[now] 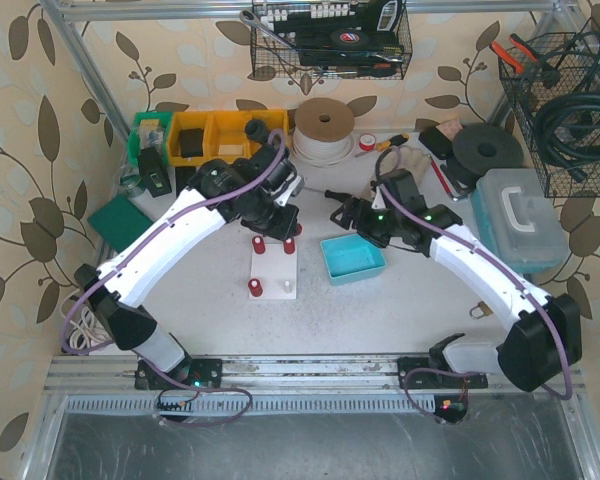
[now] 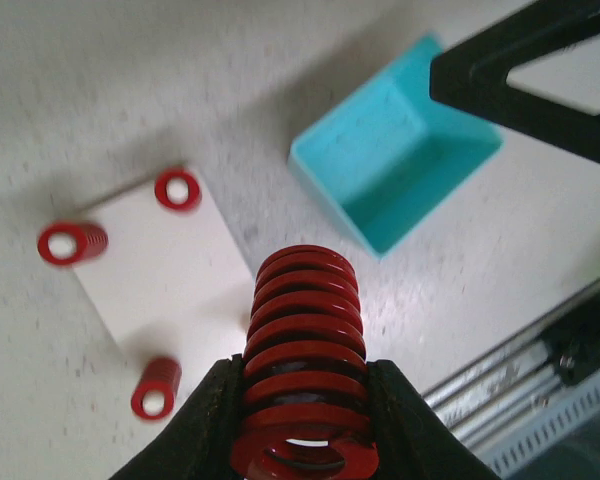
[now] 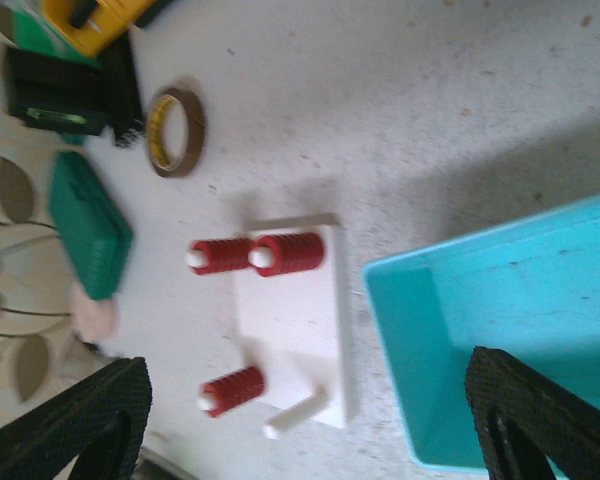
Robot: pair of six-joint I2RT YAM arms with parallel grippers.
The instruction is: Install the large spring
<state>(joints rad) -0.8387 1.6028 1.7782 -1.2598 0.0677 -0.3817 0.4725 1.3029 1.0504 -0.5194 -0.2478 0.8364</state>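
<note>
The large spring [image 2: 302,330], a thick red coil, stands between the black fingers of my left gripper [image 2: 305,405], which is shut on it. It hangs above the far right part of the white peg board [image 2: 165,275]. In the top view my left gripper [image 1: 282,212] is over the board's [image 1: 273,268] far end. Three more red springs [image 3: 288,253] [image 3: 220,256] [image 3: 232,388] sit on pegs, and one white peg [image 3: 295,415] is bare. My right gripper [image 3: 305,430] is open with nothing in it, above the far edge of the tray.
A teal tray [image 1: 352,258] sits just right of the board. A tape roll [image 3: 175,130], a green box [image 3: 90,225] and yellow bins [image 1: 215,135] lie to the far left. A cable spool [image 1: 324,125] and a plastic case [image 1: 520,215] stand behind and to the right.
</note>
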